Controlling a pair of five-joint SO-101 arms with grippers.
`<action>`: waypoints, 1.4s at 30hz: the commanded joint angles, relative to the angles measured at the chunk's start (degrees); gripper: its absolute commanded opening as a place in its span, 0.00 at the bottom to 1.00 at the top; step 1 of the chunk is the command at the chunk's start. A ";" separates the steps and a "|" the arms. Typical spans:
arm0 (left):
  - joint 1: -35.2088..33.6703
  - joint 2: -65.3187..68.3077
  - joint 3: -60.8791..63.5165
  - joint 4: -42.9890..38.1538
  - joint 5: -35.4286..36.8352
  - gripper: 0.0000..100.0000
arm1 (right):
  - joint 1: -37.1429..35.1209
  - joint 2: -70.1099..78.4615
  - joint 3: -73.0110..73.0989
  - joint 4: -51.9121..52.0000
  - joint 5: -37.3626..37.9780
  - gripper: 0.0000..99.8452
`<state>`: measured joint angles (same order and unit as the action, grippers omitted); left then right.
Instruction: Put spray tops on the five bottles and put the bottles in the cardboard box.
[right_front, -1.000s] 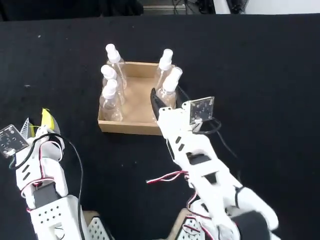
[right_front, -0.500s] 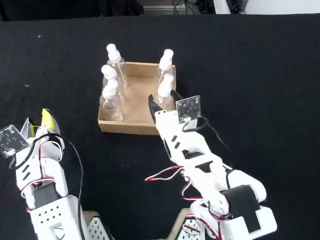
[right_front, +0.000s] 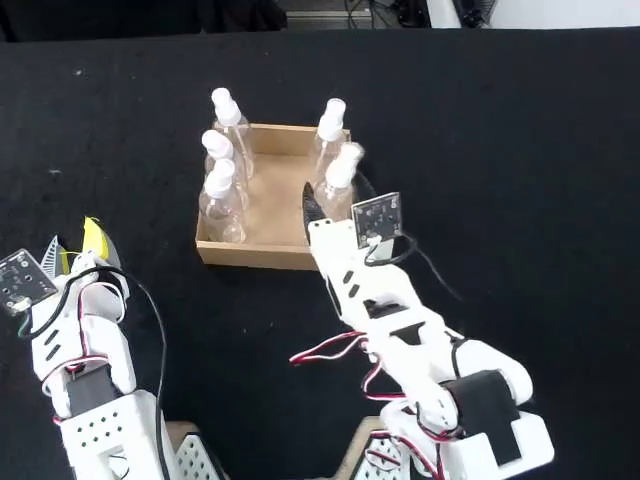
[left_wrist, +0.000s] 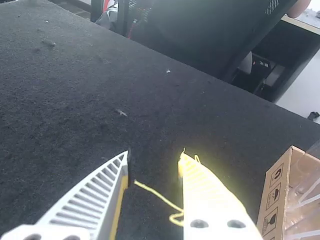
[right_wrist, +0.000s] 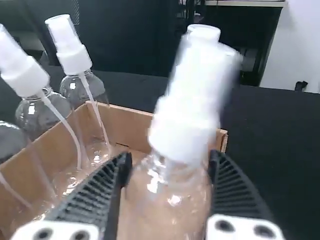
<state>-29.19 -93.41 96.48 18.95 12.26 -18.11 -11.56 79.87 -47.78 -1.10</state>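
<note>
Change: the bottle (right_front: 343, 165) between your right gripper's fingers has tipped back toward the right wall of the box (right_front: 255, 255); your left arm has not moved.
Right gripper: fingers opening around that bottle at the box's near right corner.
Left gripper (right_front: 75, 245): fingers spread, over cloth left of the box.
Other bottles (right_front: 218, 190): four, capped, standing in the box.
Surface: table (right_front: 500, 150) under black cloth.
Room: dark furniture (left_wrist: 200, 30) beyond the table edge.

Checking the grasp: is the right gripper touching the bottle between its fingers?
Touching. The right wrist view shows the bottle filling the right gripper, both fingers against its sides.
</note>
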 joint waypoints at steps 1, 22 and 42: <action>-0.48 -0.79 1.36 -0.09 -0.53 0.06 | -0.88 0.22 -1.89 -1.41 0.62 0.20; -0.48 -0.79 1.36 -0.09 -0.53 0.06 | -3.43 -0.04 -0.31 -1.49 5.45 0.17; -0.48 -0.79 1.36 -0.09 -0.53 0.06 | -3.43 0.22 -0.66 -1.49 12.57 0.17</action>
<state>-29.19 -93.41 96.48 18.95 12.26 -20.92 -11.56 79.87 -47.87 11.03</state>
